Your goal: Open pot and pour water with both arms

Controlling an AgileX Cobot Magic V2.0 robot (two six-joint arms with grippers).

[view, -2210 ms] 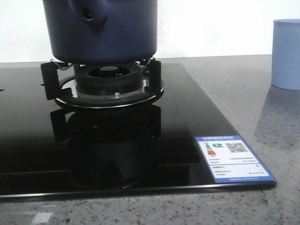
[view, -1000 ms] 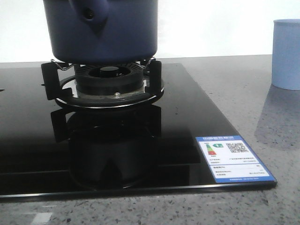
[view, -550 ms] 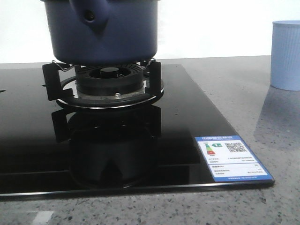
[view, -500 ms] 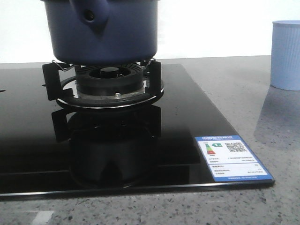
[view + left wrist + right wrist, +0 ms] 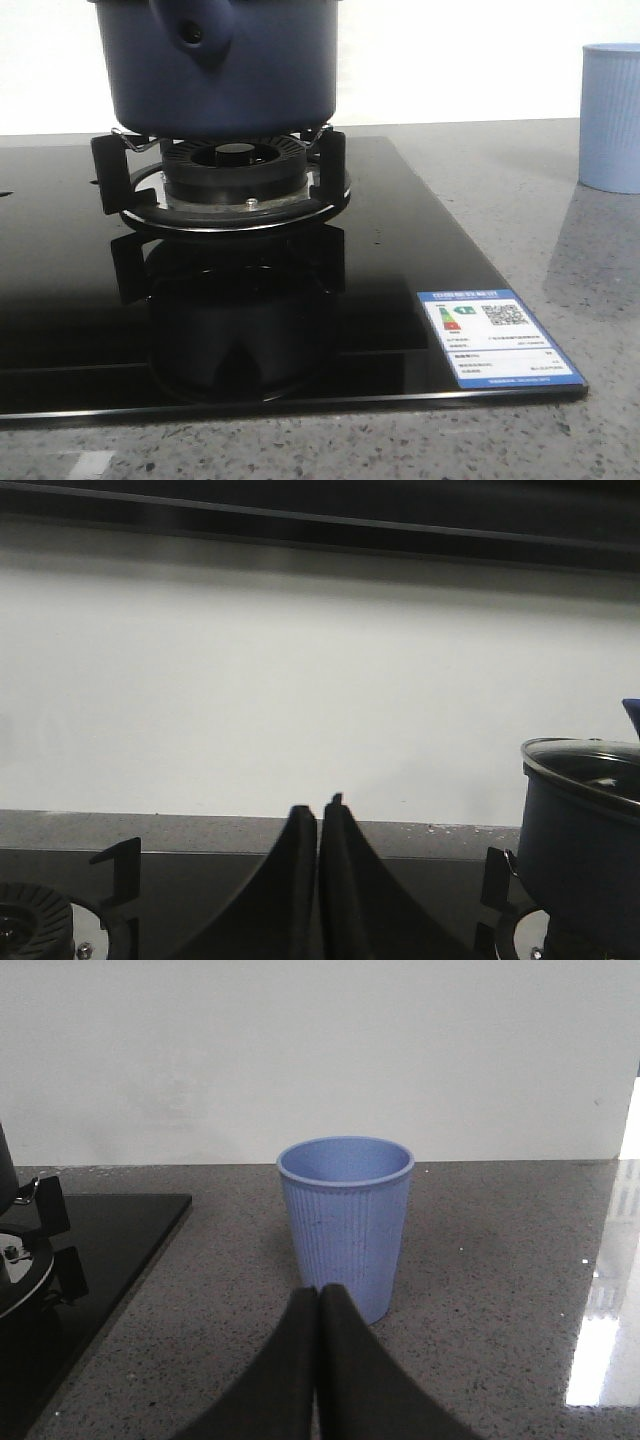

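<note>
The dark navy-blue pot (image 5: 225, 65) stands on the gas burner's pot stand (image 5: 225, 185), its handle lug with a hole facing the front camera. In the left wrist view the pot (image 5: 580, 830) shows with a glass lid (image 5: 590, 770) on it. My left gripper (image 5: 318, 815) is shut and empty, off to the side of the pot over the black hob. My right gripper (image 5: 319, 1295) is shut and empty, low over the counter just short of the pale blue ribbed cup (image 5: 346, 1222). Neither gripper shows in the front view.
The black glass hob (image 5: 400, 250) carries a blue-and-white energy label (image 5: 497, 337). The cup (image 5: 610, 115) stands on the grey speckled counter (image 5: 560, 230) to the hob's right. A second burner (image 5: 35, 925) lies on the left gripper's other side. A white wall stands behind.
The front view has shifted slightly, so the pot's rim now shows at the top edge. Pot, cup and hob have not moved relative to each other.
</note>
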